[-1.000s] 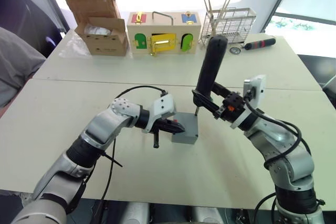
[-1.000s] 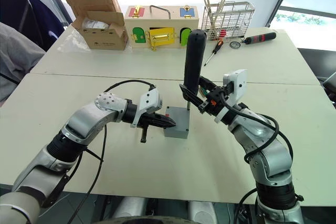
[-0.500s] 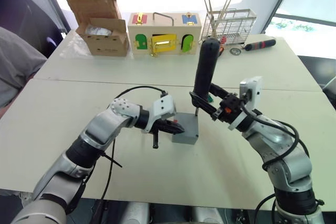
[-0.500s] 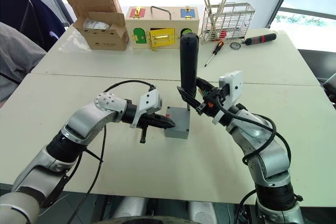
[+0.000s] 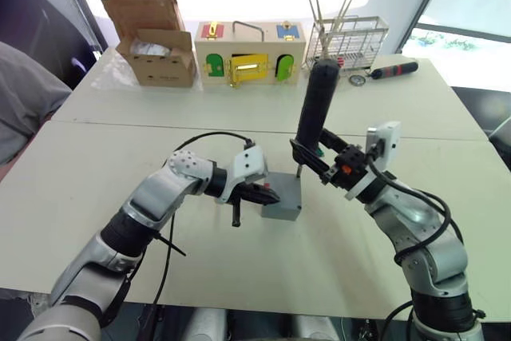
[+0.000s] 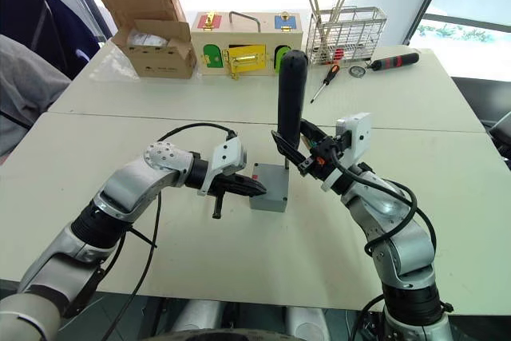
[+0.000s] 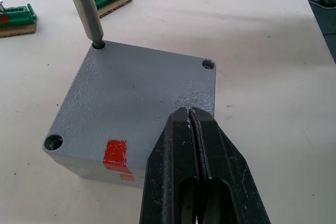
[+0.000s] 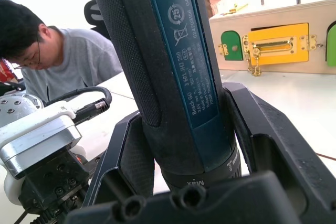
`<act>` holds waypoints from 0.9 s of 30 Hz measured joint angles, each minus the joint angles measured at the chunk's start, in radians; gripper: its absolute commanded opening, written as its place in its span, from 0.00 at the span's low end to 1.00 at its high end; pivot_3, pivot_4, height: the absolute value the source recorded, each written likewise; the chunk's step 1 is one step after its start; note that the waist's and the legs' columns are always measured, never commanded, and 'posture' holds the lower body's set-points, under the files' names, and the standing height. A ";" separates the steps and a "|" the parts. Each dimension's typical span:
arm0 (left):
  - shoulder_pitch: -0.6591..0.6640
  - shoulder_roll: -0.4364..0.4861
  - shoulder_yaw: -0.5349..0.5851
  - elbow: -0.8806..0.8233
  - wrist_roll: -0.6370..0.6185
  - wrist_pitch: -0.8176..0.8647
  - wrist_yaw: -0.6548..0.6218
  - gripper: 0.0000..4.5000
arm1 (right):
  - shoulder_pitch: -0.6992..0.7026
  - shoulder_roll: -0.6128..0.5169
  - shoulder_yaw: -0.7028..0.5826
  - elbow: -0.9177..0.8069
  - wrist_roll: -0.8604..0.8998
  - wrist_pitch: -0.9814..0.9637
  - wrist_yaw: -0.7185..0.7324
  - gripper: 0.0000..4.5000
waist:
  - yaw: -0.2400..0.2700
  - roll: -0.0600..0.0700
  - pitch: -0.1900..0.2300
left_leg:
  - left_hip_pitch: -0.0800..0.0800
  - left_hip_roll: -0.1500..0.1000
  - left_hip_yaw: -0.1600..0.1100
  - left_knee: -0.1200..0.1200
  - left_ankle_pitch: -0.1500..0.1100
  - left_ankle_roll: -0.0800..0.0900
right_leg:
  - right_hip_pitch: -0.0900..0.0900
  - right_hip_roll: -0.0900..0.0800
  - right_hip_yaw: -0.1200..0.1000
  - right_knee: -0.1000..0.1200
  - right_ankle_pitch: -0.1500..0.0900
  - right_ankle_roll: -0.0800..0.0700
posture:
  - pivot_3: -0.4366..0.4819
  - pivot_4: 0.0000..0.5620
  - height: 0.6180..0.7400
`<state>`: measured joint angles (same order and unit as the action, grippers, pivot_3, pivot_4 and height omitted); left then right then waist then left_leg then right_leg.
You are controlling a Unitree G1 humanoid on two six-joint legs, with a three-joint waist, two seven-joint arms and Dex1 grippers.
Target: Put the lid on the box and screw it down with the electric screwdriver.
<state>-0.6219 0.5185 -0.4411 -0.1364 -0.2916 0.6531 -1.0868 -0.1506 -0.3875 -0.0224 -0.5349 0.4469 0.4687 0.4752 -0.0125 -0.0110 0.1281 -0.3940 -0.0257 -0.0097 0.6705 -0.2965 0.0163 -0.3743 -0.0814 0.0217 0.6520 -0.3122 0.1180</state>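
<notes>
At frame centre you see the box [image 5: 282, 195] on the table [image 5: 96, 165], the lid [image 7: 136, 103] seated on top. Your right gripper [image 5: 313, 159] reaches in from the lower right, forearm angled up, fingers clenched around the electric screwdriver [image 5: 312, 109], which stands nearly upright with its bit in the lid's far corner hole. Your left gripper [image 5: 270, 194] comes in from the lower left, elbow bent, fingers pressed together with nothing between them, tips over the middle of the lid.
</notes>
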 measured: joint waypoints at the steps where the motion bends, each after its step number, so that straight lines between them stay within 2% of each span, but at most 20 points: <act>1: 0.001 0.001 -0.003 0.001 0.002 -0.001 0.000 0.00 | 0.008 0.000 0.000 0.000 -0.002 -0.003 0.000 0.43 | 0.000 0.000 0.000 | 0.007 0.000 0.000 -0.005 0.000 0.000 | 0.008 0.000 0.000 -0.006 0.000 0.000 | 0.48 0.27 1.00; 9: 0.001 0.000 -0.008 0.009 0.006 -0.003 0.000 0.00 | 0.022 0.000 0.009 0.009 -0.017 -0.028 0.000 0.43 | 0.000 0.000 0.000 | 0.019 0.000 0.000 -0.009 -0.001 0.000 | 0.018 -0.004 0.001 -0.009 -0.002 -0.003 | 0.48 0.27 1.00; 27: 0.000 -0.001 -0.009 0.011 0.008 -0.003 0.001 0.00 | 0.020 0.000 0.021 0.012 -0.042 -0.038 0.000 0.43 | 0.000 -0.002 -0.002 | 0.020 0.001 0.000 -0.018 -0.001 -0.002 | 0.018 -0.008 0.000 -0.022 -0.002 -0.004 | 0.48 0.27 1.00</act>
<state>-0.6223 0.5171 -0.4504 -0.1254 -0.2836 0.6498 -1.0861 -0.1309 -0.3873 -0.0014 -0.5224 0.4051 0.4306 0.4748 -0.0124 -0.0127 0.1256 -0.3740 -0.0248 -0.0099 0.6526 -0.2971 0.0143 -0.3560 -0.0890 0.0221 0.6303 -0.3144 0.1139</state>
